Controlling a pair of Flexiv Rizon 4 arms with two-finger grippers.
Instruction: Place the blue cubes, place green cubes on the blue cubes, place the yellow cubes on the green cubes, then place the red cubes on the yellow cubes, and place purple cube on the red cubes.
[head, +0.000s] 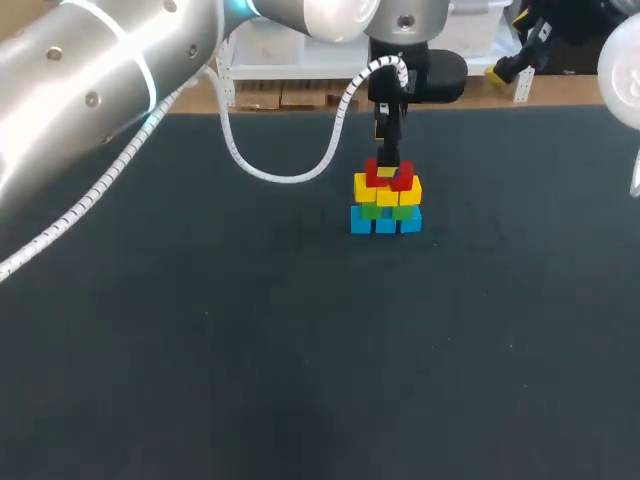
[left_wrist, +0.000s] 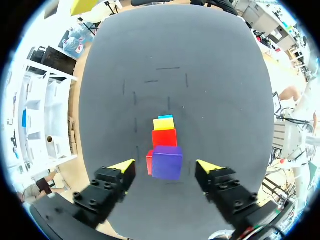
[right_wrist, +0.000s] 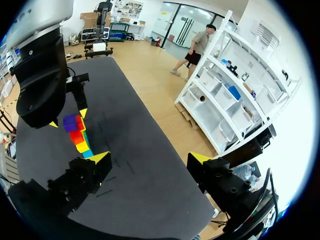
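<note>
Standing near the table's (head: 200, 350) far edge, broad table nearer: stack of cubes (head: 386, 205); purple cube (left_wrist: 167, 160) topmost between left gripper's (left_wrist: 166, 167) wide fingers, touching neither, hidden from overhead; right gripper (right_wrist: 150, 158) wide too.

Dark grey table (head: 200, 350), faint short line marks (left_wrist: 167, 68)

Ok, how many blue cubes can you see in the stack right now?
3 in view, side by side at the base of the stack: left blue cube, middle blue cube, right blue cube. More may be hidden behind them.
</note>
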